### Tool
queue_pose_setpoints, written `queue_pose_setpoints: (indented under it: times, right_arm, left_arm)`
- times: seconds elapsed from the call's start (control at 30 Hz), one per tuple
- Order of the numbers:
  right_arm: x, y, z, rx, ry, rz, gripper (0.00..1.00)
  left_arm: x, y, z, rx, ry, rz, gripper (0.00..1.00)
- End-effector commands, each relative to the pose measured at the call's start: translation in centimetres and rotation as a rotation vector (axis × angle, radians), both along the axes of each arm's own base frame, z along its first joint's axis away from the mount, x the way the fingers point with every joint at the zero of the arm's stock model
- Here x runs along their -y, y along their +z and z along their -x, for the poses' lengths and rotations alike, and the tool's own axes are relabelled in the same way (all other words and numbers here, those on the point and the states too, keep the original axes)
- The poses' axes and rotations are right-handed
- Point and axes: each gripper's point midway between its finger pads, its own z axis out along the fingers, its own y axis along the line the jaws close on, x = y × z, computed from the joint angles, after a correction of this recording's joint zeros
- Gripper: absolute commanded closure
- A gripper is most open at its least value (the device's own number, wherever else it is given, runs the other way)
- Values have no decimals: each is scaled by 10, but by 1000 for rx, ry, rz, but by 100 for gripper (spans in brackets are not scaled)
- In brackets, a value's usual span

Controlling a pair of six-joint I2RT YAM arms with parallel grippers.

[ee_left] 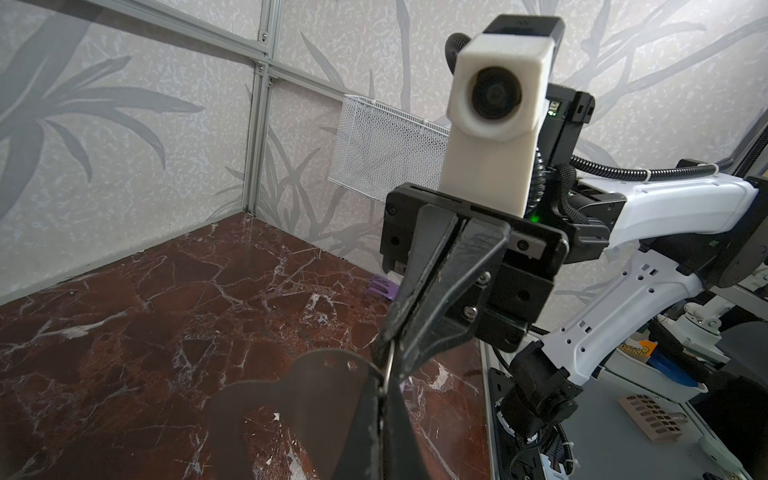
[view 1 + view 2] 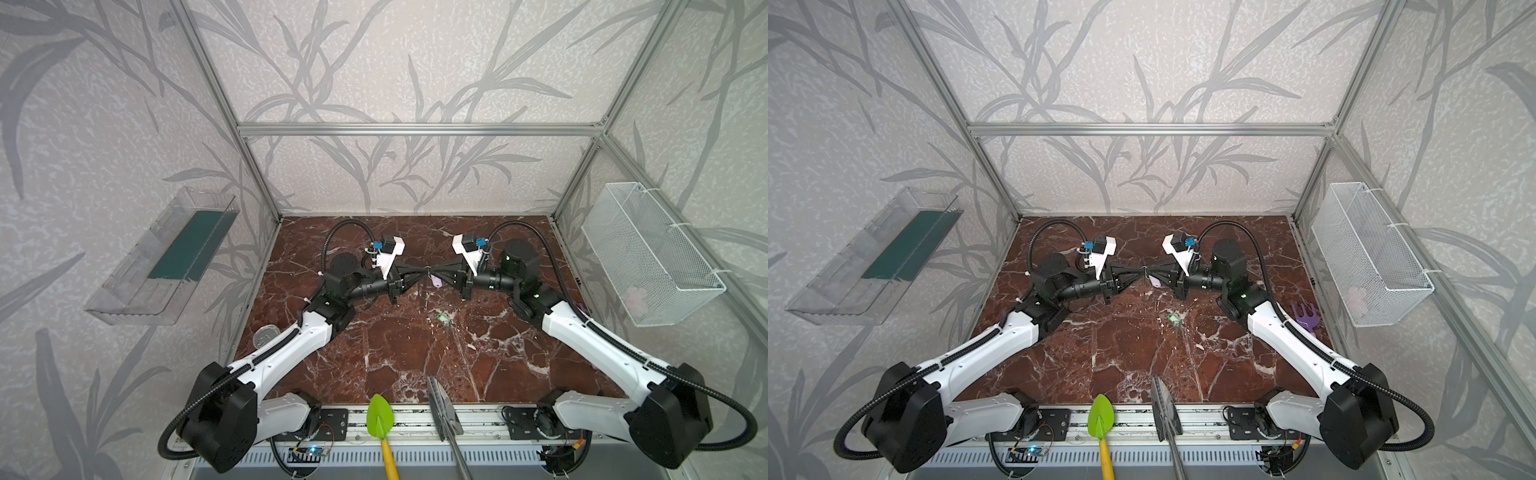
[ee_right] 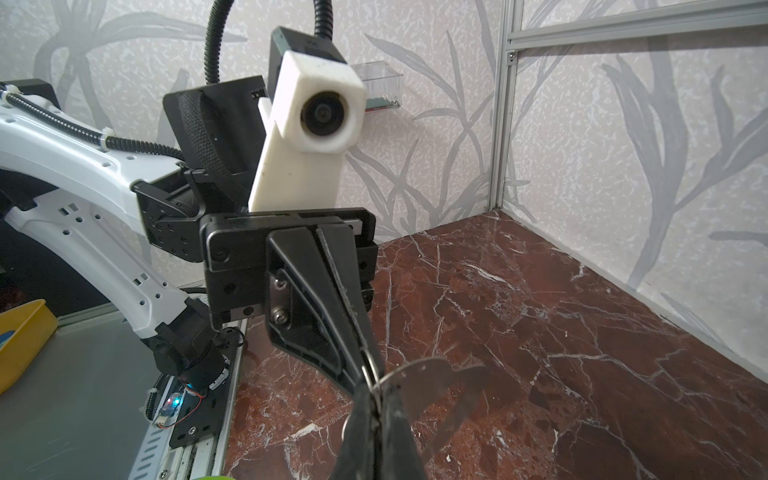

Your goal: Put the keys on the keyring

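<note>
While both arms reach inward over the red-brown marble tabletop [image 2: 374, 353], their black fingertips meet tip to tip above its far middle, well clear of the surface. In both top views the left gripper [image 2: 420, 273] comes in from the left and the right gripper [image 2: 436, 273] from the right, each with its jaws pressed together. Between them hangs the keyring, a flat grey-beige tag with a thin metal ring [image 1: 328, 399]; in the left wrist view the left gripper [image 1: 380, 388] pinches the tag at its edge, and the wire ring runs up into the closed tips of the right gripper [image 1: 384, 353]. In the right wrist view the same tag [image 3: 432, 386] juts out beside the right gripper [image 3: 374, 392], which is closed on the thin ring, with the left gripper [image 3: 368, 361] touching it from the opposite side. A small silver key with a pale lilac plastic head [image 2: 435, 281] dangles just under the meeting fingertips, also visible in a top view [image 2: 1155, 283]; whether it is threaded on the ring I cannot tell. A second small key with a bright green plastic head [image 2: 441, 318] lies flat on the marble, nearer than the grippers and slightly right of them. A darker purple clawed plastic object [image 2: 1305, 319] rests by the right edge, beside the right arm.
</note>
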Motion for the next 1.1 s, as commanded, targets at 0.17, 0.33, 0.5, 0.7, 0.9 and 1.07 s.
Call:
queue_pose_setpoints:
  times: [0.17,0.33,0.5,0.7,0.9,1.07]
  right_arm:
    - [16,-9,-20,45,-143,200,100]
    - [24,-14,-22,69,-159,315,100]
    - [23,-19,-13,104,-77,457,100]
    - [16,-17,2,115,79,508,100]
    - [8,-9,16,116,167,469,100]
    - [5,-6,22,120,195,446,100]
  left_arm:
    - [-27,-13,-22,-2,248,-193,65]
    - [-51,-11,-21,37,367,-287,57]
    - [-53,5,-9,148,348,-299,56]
    - [-38,16,7,317,238,-330,55]
    - [-19,15,15,408,174,-382,55]
    - [-5,14,17,420,132,-405,58]
